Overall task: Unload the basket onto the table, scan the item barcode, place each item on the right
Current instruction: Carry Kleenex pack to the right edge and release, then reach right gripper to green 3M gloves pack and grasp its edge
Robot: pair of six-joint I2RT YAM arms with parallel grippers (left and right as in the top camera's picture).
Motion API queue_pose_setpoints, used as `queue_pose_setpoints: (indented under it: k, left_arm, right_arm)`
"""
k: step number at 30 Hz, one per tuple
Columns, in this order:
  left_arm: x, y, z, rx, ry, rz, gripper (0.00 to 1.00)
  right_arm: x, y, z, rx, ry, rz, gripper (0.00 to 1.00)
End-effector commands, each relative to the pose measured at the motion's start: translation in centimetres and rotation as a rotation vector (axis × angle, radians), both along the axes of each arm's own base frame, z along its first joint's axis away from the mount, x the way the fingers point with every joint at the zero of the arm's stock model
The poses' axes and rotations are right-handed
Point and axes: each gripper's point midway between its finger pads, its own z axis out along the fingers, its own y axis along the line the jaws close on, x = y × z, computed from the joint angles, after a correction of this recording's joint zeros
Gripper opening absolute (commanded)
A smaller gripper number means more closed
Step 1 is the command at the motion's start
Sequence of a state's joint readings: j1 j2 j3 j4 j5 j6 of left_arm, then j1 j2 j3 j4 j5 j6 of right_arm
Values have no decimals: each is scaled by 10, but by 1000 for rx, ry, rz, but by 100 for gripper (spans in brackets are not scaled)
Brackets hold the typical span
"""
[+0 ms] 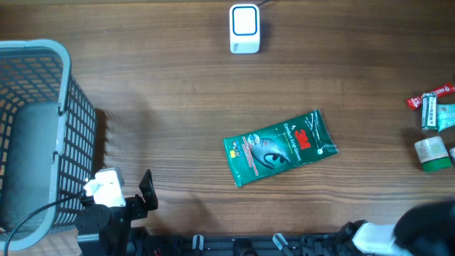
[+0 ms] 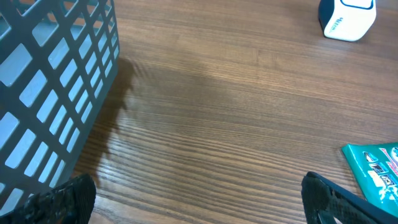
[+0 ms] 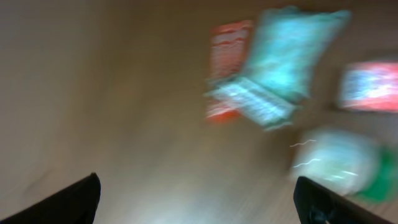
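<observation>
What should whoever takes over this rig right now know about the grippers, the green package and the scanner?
Left gripper: open, empty, low beside the basket.
Right gripper: open, empty, near the small packets at the table's right edge; its view is blurred.
Green 3M package: flat mid-table, touched by neither arm, well apart from the white scanner at the far edge.
Done: nothing visible.
Left: grasp the package and show its barcode to the scanner.

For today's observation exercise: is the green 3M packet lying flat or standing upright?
Lying flat: the green 3M packet shows its whole printed face to the overhead camera, resting on the wooden table.
</observation>
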State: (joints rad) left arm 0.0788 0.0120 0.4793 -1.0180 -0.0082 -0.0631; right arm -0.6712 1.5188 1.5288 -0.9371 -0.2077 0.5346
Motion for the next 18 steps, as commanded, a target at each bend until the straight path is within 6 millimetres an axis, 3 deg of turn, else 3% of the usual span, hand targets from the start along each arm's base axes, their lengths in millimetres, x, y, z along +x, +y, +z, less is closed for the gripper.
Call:
queue_pose_setpoints:
  k: [1, 4, 6, 7, 10, 14, 16, 18]
  left_arm:
    - [0, -2, -1, -10, -4, -6, 100]
    - [0, -2, -1, -10, -4, -6, 100]
    - [0, -2, -1, -10, -4, -6, 100]
    - [0, -2, -1, -10, -4, -6, 100]
    - [0, -2, -1, -10, -4, -5, 100]
    - [0, -2, -1, -10, -4, -6, 100]
    - [0, -2, -1, -10, -4, -6, 100]
    - [0, -2, -1, -10, -4, -6, 100]
  right_arm:
    - [25, 146, 37, 287, -145, 410, 100]
    - [20, 235, 25, 424, -50, 619, 100]
    - [19, 278, 7, 383, 18, 724, 100]
    - [21, 287, -2, 344, 46, 738, 99]
    - [14, 306, -81, 168, 333, 464, 100]
    - [-17, 360, -158, 226, 615, 384, 100]
    - [-17, 368, -197, 224, 695, 275, 100]
    - [-13, 366, -222, 209, 727, 220, 100]
